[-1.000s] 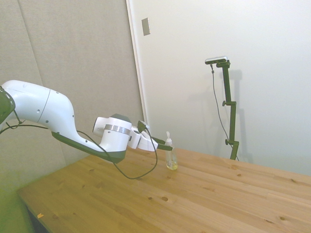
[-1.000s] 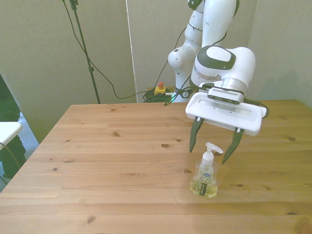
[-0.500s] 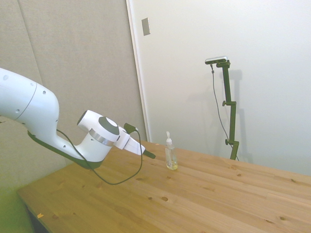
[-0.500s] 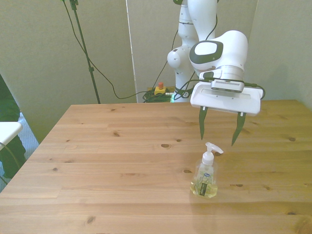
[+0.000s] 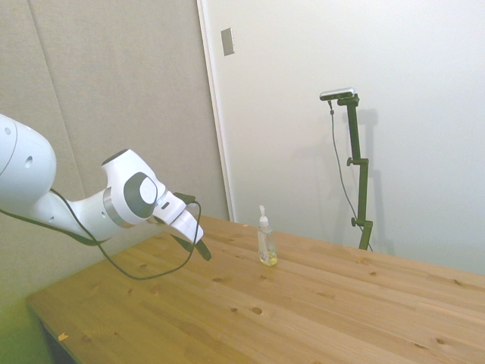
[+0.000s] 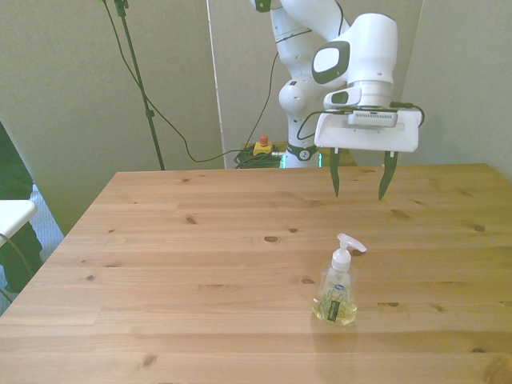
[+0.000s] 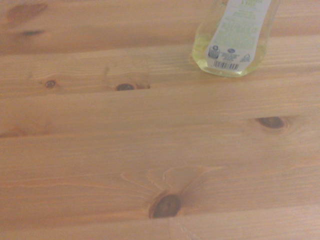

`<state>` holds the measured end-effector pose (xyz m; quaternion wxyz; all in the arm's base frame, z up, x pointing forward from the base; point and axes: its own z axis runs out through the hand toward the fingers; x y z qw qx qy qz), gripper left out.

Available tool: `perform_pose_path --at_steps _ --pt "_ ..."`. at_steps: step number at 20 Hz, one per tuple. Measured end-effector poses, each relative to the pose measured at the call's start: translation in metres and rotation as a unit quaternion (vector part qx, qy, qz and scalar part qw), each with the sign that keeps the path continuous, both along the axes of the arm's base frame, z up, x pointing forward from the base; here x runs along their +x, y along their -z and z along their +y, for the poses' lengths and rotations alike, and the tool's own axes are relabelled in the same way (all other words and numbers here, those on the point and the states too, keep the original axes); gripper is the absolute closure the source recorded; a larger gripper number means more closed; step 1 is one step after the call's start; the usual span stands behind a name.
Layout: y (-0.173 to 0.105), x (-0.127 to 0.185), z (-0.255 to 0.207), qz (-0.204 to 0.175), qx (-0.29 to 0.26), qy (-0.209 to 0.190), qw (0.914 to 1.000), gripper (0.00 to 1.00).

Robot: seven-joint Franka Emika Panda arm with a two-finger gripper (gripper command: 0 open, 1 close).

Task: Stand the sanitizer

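Fingers [image 5: 198, 247] of the white Franka arm's gripper: two dark prongs, seen edge-on in the side view, angled down over the light wooden plank table [image 5: 318, 318], clear of the surface, nothing between them. Spread not readable from this angle. Small slim clear plastic sanitizer bottle with yellowish liquid and white pump top [image 5: 265, 240] stands upright on the table, well apart from the fingers, further out from the arm. Black cable [image 5: 129, 267] loops under the wrist.

Front view: fingers [image 6: 361, 173] hang straight down from the flat white gripper body, spread wide, empty, tips above the table [image 6: 160, 264] near its far edge. Sanitizer bottle [image 6: 337, 286] upright nearer the camera, toward the front view's right, pump nozzle pointing to the front view's right, dark label facing the camera, yellow liquid filling the lower part. Bottle and fingers well apart, no contact. Small yellow box with a red button [image 6: 262, 145] sits behind the table by the robot base.

Wrist view: only the lower part of the sanitizer bottle [image 7: 233, 40] shows, cut by the frame edge, label with barcode and yellow liquid visible, base flat on the table [image 7: 100, 150]. Dark knots in the planks around it.
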<state>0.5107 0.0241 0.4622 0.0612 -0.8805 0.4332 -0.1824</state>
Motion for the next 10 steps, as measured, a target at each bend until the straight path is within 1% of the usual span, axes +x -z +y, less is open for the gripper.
perform_pose_path --at_steps 3,5,8,10 --pt "-0.025 0.014 -0.026 0.053 0.029 -0.051 0.9969 0.0" --pt "-0.034 0.018 -0.03 0.07 0.058 -0.076 0.9929 0.0" --pt "-0.028 0.02 -0.024 0.093 0.075 -0.105 0.9873 0.0" --pt "-0.019 0.02 -0.016 0.112 0.063 -0.114 0.9851 0.0"
